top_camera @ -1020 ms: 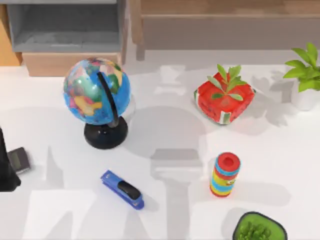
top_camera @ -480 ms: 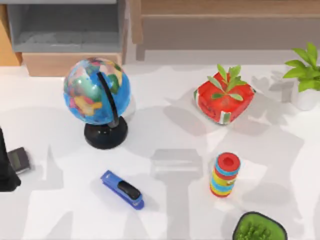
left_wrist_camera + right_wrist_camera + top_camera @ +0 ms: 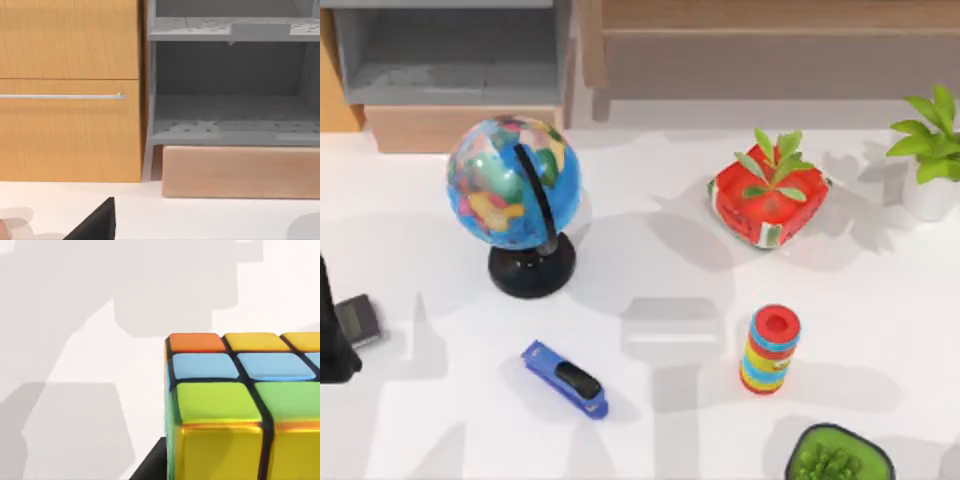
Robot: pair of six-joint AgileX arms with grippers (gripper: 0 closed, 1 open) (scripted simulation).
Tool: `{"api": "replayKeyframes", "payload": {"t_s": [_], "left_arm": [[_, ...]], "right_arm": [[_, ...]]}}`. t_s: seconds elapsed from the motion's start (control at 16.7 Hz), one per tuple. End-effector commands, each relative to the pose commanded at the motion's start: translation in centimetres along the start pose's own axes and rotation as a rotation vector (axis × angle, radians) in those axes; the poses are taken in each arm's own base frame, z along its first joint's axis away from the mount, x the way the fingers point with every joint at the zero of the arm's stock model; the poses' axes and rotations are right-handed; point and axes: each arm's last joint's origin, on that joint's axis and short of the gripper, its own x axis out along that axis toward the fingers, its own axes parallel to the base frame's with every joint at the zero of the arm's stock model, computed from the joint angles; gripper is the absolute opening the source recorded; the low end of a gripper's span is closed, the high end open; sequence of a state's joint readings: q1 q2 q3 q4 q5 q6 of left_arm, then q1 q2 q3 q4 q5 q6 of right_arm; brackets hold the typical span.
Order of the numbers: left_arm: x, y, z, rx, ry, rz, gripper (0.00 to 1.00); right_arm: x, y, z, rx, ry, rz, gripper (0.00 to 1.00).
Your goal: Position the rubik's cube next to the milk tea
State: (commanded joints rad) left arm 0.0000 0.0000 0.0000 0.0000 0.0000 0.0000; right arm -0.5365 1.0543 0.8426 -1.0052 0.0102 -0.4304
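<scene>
The table (image 3: 650, 150) carried a globe (image 3: 513, 182) towards its left. Another object sat towards the rear right with a leafy sprig (image 3: 775, 160) over its red top, well apart from the striped cylinder (image 3: 770, 350) nearer the front. A blue stapler (image 3: 565, 378) lay left of that.

The left arm (image 3: 332, 335) stood parked at the left edge. The left end effector (image 3: 95, 227) and the right end effector (image 3: 150, 470) each showed as a dark sliver, so I could not tell wide from narrow. The colour-tiled rubik's cube sat close by the right wrist camera.

By my reading the task was well under way: the right gripper held the cube. Next, the right arm would need to set the cube just beside the drink — the cylinder, if that was the milk tea.
</scene>
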Motion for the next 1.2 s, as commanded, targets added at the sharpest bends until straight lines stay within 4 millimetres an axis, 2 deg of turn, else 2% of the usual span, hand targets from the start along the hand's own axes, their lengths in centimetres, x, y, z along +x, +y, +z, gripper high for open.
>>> {"api": "replayKeyframes", "payload": {"t_s": [0.18,0.36,0.9,1.2], "left_arm": [[0.0,0.0,0.0,0.000,0.000,0.000,1.00],[0.0,0.0,0.0,0.000,0.000,0.000,1.00],[0.0,0.0,0.0,0.000,0.000,0.000,1.00],[0.0,0.0,0.0,0.000,0.000,0.000,1.00]], "right_arm": [[3.0,1.4,-4.0,-0.078,0.221,0.106,0.00],[4.2,2.0,-5.7,-0.103,0.306,0.158,0.00],[4.1,2.1,-5.5,-0.117,0.297,0.155,0.00],[4.3,2.3,-4.9,-0.233,0.282,0.136,0.00]]}}
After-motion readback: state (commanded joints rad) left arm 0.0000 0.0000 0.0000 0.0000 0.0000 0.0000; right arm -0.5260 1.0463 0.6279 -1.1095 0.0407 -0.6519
